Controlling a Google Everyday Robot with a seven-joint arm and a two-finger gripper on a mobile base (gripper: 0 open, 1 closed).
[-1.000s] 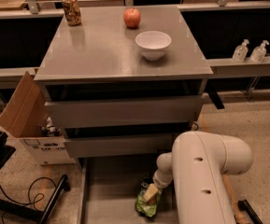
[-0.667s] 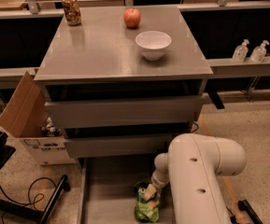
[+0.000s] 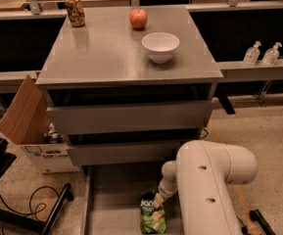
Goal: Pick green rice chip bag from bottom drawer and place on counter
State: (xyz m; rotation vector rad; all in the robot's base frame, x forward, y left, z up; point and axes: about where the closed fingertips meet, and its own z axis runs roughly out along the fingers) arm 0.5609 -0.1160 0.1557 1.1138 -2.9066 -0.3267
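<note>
Since the green rice chip bag lies on the floor of the bottom drawer, which stands pulled out, the opening part looks done and both the lift and the placing are not yet done. Nothing green sits on the surface above. It carries a brownish can at its back left corner, a red apple near the middle of its back edge, and a white bowl right of centre, nearer the right edge. The broad patch toward its front left corner would, I judge, take the bag easily.

Down in the drawer, the left half of the floor shows bare. The bag lies flat, right of the middle and toward the edge nearest the camera, its white lettering facing up. The claw reaches down from the bulky white arm on the right and meets the bag at its upper right corner, seemingly touching it. Whether the claw is clenched on the bag or released, I cannot tell, as the arm's wrist covers it from above. My judgement is that this is the grasping step: secure the crinkly top edge, then raise it past the two upper drawers.
</note>
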